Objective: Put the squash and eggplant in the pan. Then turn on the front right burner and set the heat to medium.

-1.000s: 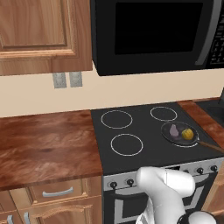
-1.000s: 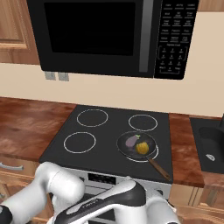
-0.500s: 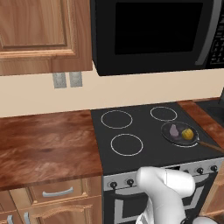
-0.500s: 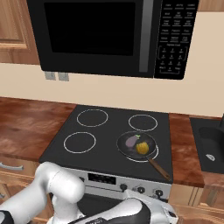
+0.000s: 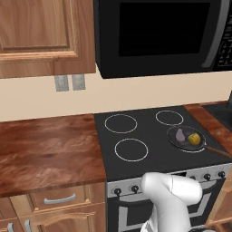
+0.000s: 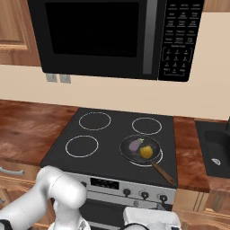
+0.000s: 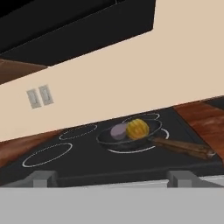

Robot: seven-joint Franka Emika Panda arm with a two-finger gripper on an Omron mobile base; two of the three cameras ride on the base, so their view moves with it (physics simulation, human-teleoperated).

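Ahead of me the pan sits on the front right burner of the cooktop — squash and eggplant side by side inside it, handle reaching toward the front edge — microwave above, worktop to the left.

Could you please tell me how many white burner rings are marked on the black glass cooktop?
4: back left ring, back right ring, front left ring, and the front right ring, mostly covered by the round dark grey frying pan.
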